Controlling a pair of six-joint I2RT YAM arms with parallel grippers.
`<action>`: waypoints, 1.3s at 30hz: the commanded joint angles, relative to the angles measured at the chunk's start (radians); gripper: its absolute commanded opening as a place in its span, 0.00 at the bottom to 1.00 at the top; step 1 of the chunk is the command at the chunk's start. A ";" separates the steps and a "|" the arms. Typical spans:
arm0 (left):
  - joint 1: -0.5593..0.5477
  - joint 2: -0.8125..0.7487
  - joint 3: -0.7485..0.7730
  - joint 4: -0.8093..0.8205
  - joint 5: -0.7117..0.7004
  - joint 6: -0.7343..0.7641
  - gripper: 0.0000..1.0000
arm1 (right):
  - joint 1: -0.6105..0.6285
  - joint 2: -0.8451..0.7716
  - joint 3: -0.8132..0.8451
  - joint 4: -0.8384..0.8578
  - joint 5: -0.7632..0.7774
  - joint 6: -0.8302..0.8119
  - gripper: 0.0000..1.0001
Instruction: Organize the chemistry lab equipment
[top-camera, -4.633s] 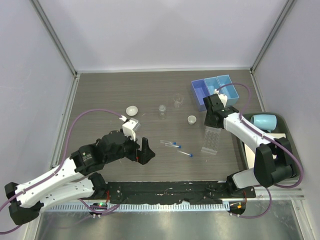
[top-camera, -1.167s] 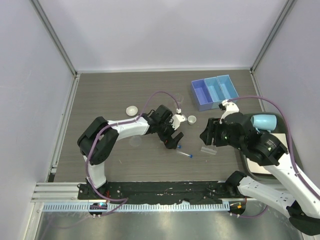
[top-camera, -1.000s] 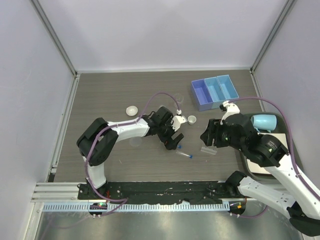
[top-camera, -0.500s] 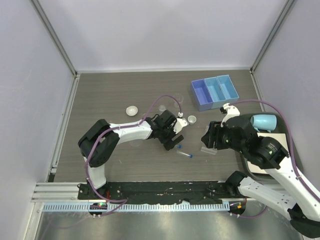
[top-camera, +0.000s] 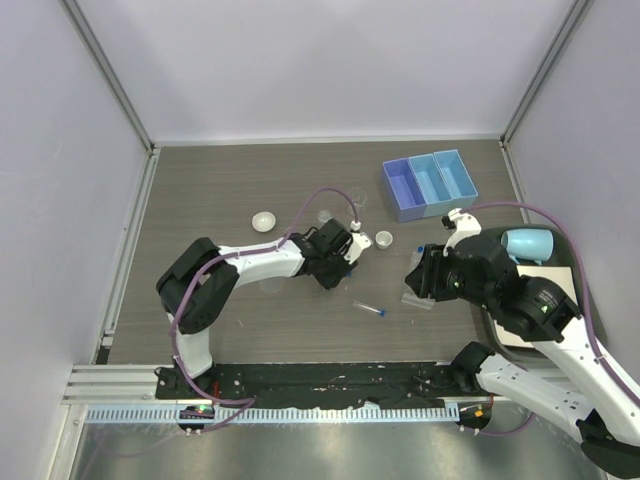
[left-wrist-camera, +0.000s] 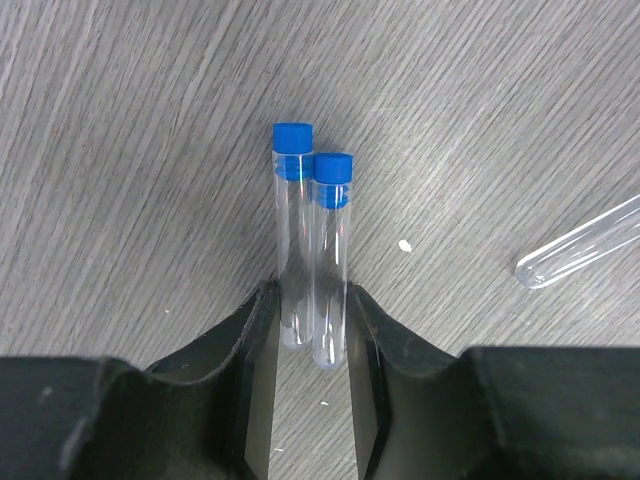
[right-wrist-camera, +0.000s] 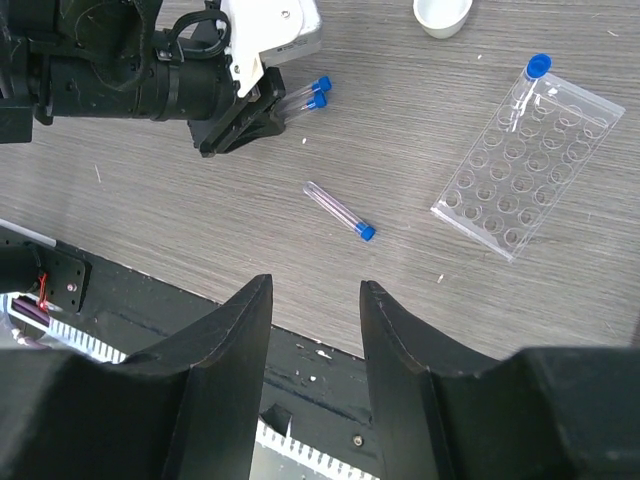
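Note:
Two clear blue-capped tubes (left-wrist-camera: 293, 230) (left-wrist-camera: 332, 250) lie side by side on the table, and my left gripper (left-wrist-camera: 312, 300) is shut on their lower ends, a jaw against each outer side. From above, this gripper (top-camera: 340, 268) sits at mid-table. A third tube (top-camera: 368, 309) (right-wrist-camera: 338, 211) lies loose in front. The clear tube rack (right-wrist-camera: 525, 165) lies flat with one capped tube (right-wrist-camera: 530, 80) in a corner hole. My right gripper (right-wrist-camera: 315, 290) hangs open and empty high above the right part of the table, beside the tube rack.
Two small white dishes (top-camera: 264, 221) (top-camera: 384, 239) and two tiny beakers (top-camera: 324, 215) (top-camera: 357, 200) stand behind the left gripper. The blue three-compartment tray (top-camera: 430, 184) is at the back right. A pale blue mug (top-camera: 527, 243) lies on the dark green tray (top-camera: 560, 275) at the right edge.
My left gripper's jaws have come together onto the two tubes. The right gripper has widened a little while its arm has risen and shifted.

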 joint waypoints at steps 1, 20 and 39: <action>-0.021 0.057 -0.017 -0.141 0.021 -0.071 0.33 | 0.004 -0.017 0.010 0.028 -0.005 0.010 0.46; -0.091 0.006 -0.008 -0.138 -0.083 -0.326 0.61 | 0.004 -0.045 0.015 0.016 -0.016 0.015 0.46; -0.148 0.018 -0.087 -0.138 -0.174 -0.539 0.57 | 0.004 -0.077 0.001 0.011 -0.040 0.048 0.46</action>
